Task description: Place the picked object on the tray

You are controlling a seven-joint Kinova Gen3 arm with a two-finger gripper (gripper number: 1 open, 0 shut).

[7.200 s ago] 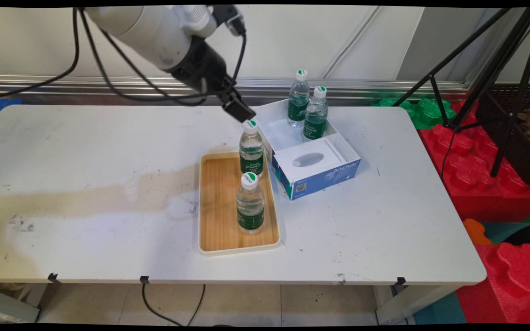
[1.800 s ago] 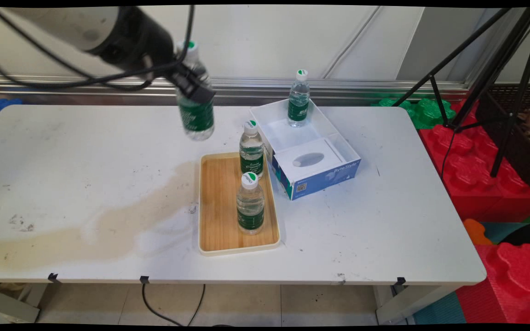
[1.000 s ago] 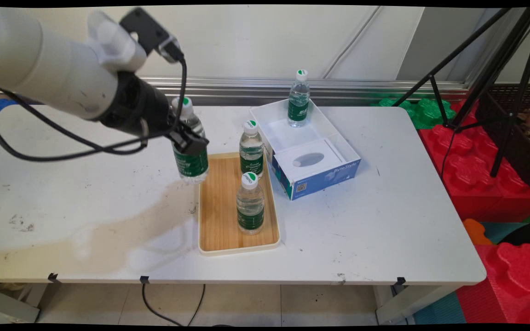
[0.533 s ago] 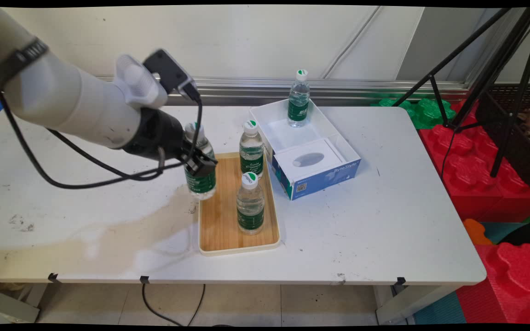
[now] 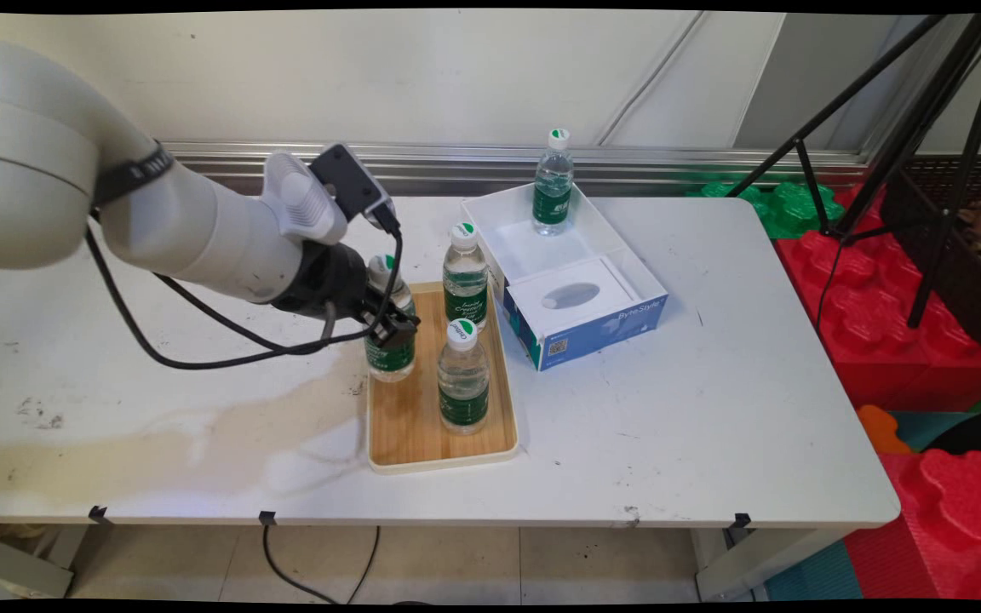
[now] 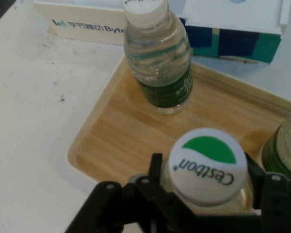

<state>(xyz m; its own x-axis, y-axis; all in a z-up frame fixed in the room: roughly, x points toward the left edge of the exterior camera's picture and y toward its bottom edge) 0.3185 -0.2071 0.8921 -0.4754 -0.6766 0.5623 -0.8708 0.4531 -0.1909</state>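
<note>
My gripper is shut on a small water bottle with a green label and a white cap. I hold it upright over the left side of the wooden tray, its base at or just above the tray floor. Two more bottles stand on the tray: one at the far end and one on the right side. In the hand view the held bottle's cap fills the space between my fingers, with another bottle beyond it and one at the right edge.
An open blue and white box sits right of the tray, with one bottle standing in its far end. My arm's brownish shadow spreads over the table left of the tray. A black tripod and red foam blocks stand at the right.
I took a bottle out of the box, carried it high and left, then lowered it rightward onto the tray's left side. The box now holds one bottle.
</note>
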